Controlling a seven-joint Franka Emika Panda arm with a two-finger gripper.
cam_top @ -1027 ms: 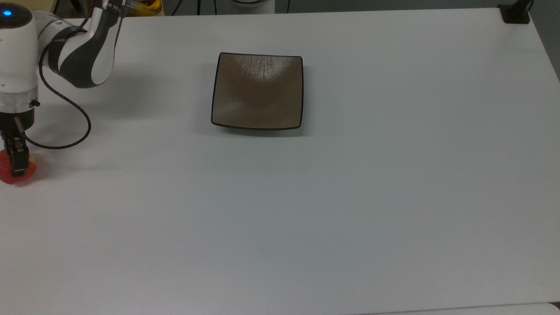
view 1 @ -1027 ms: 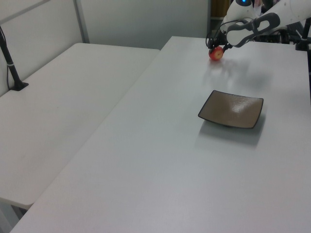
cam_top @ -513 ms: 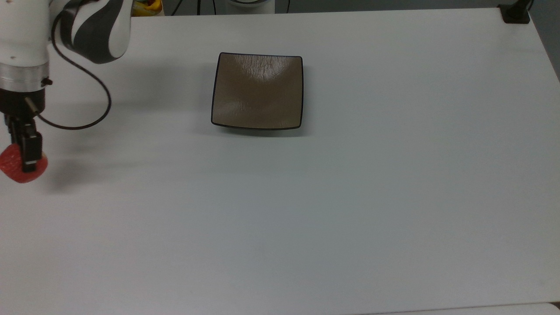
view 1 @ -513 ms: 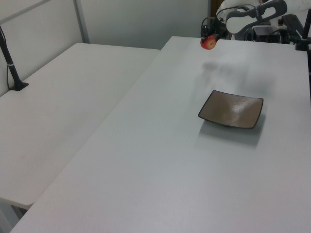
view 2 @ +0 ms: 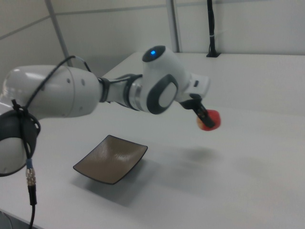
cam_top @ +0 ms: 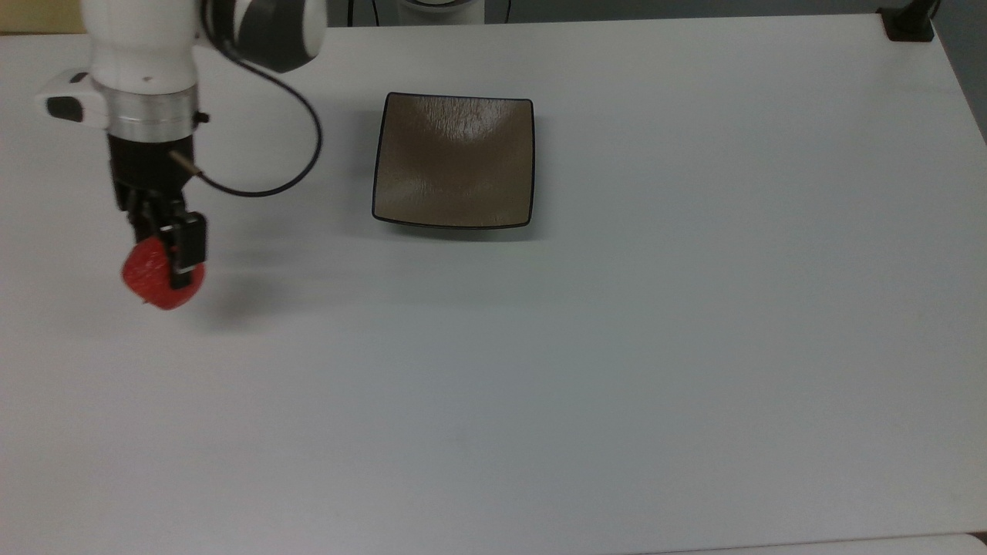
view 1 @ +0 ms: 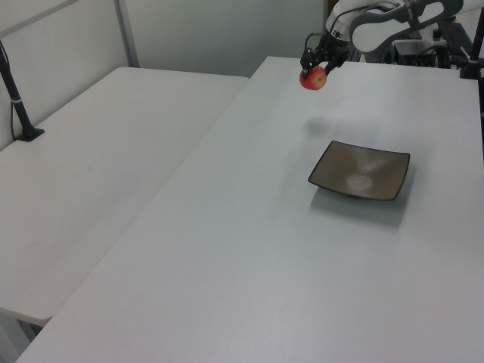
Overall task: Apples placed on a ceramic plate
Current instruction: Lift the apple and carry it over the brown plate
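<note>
End effector (cam_top: pixel 171 258) is gripping the apple (cam_top: pixel 158 277) tight, carrying it clear above the desk (cam_top: pixel 617 347) w/ room to reach the ceramic plate (cam_top: pixel 453 162), which is sitting bare.

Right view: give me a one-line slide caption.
Tool holds the red apple in the air beside the empty square brown plate.

A big white table (cam_top: pixel 617 385) fills the room. In the left view, a second white table (view 1: pixel 98 174) stands beside it, with a black pole (view 1: pixel 17 94) on its far left. Grey walls (view 1: pixel 219 30) stand behind.
</note>
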